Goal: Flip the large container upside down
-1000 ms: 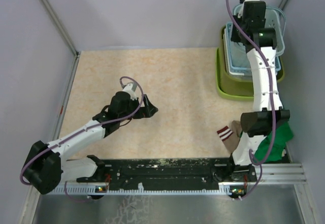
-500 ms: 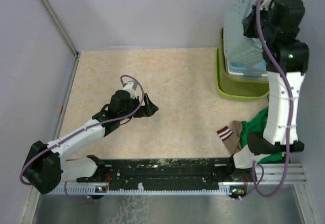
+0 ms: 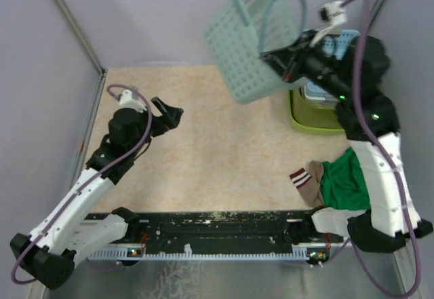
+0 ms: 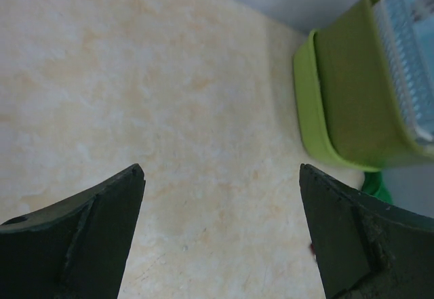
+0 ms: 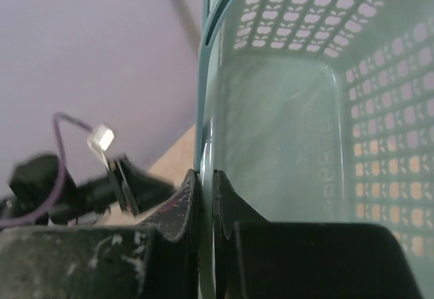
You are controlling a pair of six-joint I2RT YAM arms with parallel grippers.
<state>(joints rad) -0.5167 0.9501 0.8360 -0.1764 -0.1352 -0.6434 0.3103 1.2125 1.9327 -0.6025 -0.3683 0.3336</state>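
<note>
The large container (image 3: 310,119) stood upright at the surface's (image 3: 224,143) far right, a blue basket (image 4: 407,48) inside it. It looked stiff, light and smooth, so its rolled rim seemed the best hold. The right fingers (image 5: 195,194) pinched a pale perforated basket (image 3: 247,41) by its rim, held aloft left of the container; the right wrist and top external views showed that pinch. The left fingers (image 3: 169,111) gaped empty, well left of the container.

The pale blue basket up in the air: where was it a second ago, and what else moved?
The right gripper, shut on the rim of the pale blue basket, lifted it out of the large container and swung it up and leftward. The left gripper, open, drew back toward the left wall. The large container stayed upright in place, other baskets still inside.
</note>
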